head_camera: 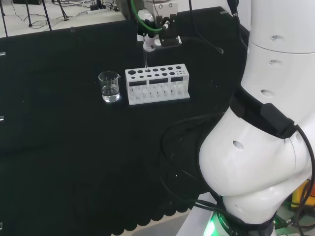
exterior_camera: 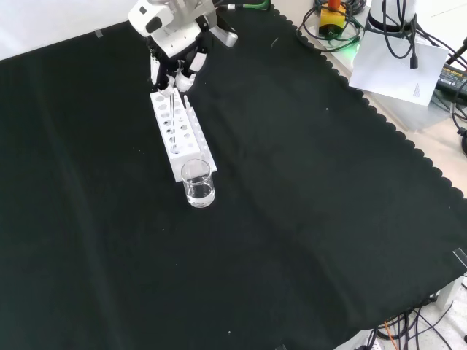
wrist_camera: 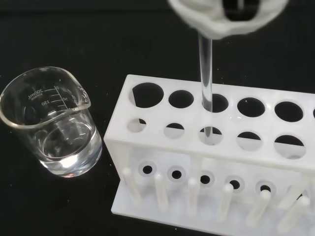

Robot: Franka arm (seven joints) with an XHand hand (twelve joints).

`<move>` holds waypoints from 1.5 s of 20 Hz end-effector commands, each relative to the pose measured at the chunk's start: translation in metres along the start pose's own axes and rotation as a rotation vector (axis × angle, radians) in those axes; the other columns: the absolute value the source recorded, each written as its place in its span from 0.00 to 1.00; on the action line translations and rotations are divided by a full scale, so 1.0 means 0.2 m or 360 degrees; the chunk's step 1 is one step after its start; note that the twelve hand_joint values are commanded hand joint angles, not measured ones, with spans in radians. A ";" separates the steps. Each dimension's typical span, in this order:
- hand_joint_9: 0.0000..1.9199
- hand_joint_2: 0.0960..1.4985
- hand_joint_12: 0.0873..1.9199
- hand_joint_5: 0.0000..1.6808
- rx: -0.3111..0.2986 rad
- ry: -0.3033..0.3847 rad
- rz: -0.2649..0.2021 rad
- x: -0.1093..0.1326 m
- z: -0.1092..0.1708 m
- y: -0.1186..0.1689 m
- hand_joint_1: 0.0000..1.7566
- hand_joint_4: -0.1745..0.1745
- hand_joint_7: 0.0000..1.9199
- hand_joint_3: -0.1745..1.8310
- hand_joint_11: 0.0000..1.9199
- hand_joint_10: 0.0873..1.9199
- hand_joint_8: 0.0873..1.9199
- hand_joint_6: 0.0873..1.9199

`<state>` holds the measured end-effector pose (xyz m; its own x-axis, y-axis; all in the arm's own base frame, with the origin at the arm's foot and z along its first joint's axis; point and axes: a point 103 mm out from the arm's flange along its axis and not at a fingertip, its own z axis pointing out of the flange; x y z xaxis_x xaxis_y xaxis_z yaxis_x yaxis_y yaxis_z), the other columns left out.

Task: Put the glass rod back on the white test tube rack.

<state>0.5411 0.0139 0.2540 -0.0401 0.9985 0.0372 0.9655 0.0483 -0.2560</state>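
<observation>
The hand [exterior_camera: 175,55] pinches the rod [wrist_camera: 205,73] upright, its tip down through a top hole of the rack [wrist_camera: 216,142] right of the beaker [wrist_camera: 51,123], likely kept vertical to slide in.

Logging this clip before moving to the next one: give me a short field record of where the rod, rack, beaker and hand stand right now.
glass rod: upright, lower end passed through a top-row hole of the rack, upper end in the hand
white test tube rack: standing on the black cloth, holes otherwise free
beaker: clear liquid at the bottom, stands apart at the rack's left end in the head view
hand: above the rack's far end in the front view, fingers closed on the rod
task state: rod entering the rack, not yet released
</observation>
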 end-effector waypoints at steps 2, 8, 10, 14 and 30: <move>0.87 0.57 0.46 0.38 0.0019 -0.0020 0.0022 -0.01 -0.02 0.00 0.84 0.00 0.44 0.00 0.92 0.43 0.43 0.48; 0.87 0.56 0.46 0.32 0.0028 -0.0030 0.0025 -0.02 -0.02 0.00 0.85 0.00 0.41 0.00 0.94 0.43 0.42 0.47; 0.87 0.56 0.47 0.32 0.0035 -0.0030 0.0021 -0.02 -0.02 0.00 0.85 0.00 0.40 0.00 0.94 0.43 0.42 0.47; 0.87 0.56 0.47 0.31 0.0042 -0.0036 0.0017 -0.01 -0.02 0.01 0.85 0.00 0.40 0.00 0.94 0.43 0.42 0.47; 0.87 0.56 0.47 0.32 -0.0012 -0.0035 -0.0006 0.02 -0.09 -0.06 0.85 0.00 0.40 0.00 0.94 0.43 0.41 0.46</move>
<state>0.5373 0.0138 0.2697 -0.0419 0.9990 0.0160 0.9651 0.0446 -0.2582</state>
